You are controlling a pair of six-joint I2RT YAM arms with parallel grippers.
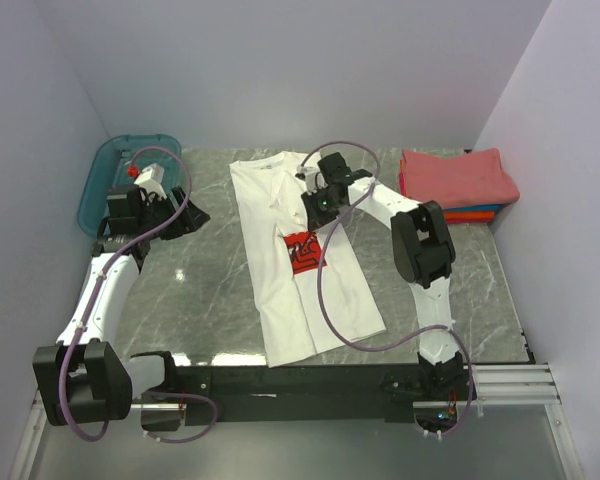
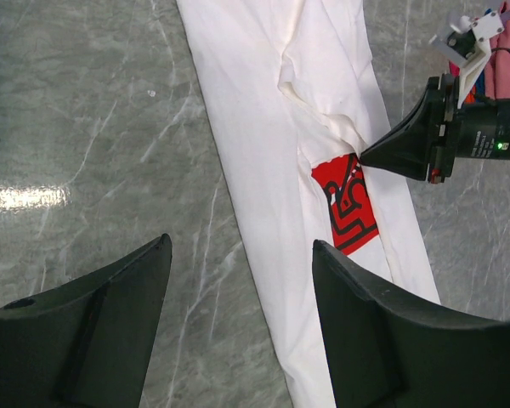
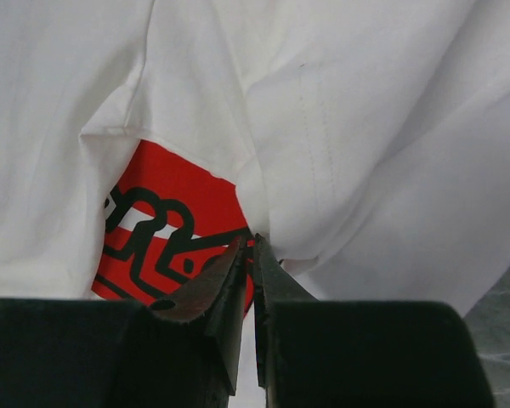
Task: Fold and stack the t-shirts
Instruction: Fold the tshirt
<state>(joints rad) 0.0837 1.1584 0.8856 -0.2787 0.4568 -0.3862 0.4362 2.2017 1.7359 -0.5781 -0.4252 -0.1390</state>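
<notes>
A white t-shirt (image 1: 280, 290) lies folded lengthwise in a long strip down the middle of the table, its red chest print (image 1: 302, 252) partly showing. My right gripper (image 1: 317, 227) is over the strip just above the print. In the right wrist view it (image 3: 253, 240) is shut on a pinched fold of the white cloth (image 3: 365, 127) at the edge of the print (image 3: 166, 221). My left gripper (image 1: 192, 216) hangs open to the left of the shirt; its wrist view shows nothing between its fingers (image 2: 240, 244). Folded coral-red, orange and blue t-shirts (image 1: 458, 177) are stacked at the back right.
A teal plastic bin (image 1: 102, 185) stands at the back left corner behind my left arm. Lilac walls close in the table on the left, back and right. Grey marble tabletop (image 1: 200, 290) shows between the left arm and the shirt.
</notes>
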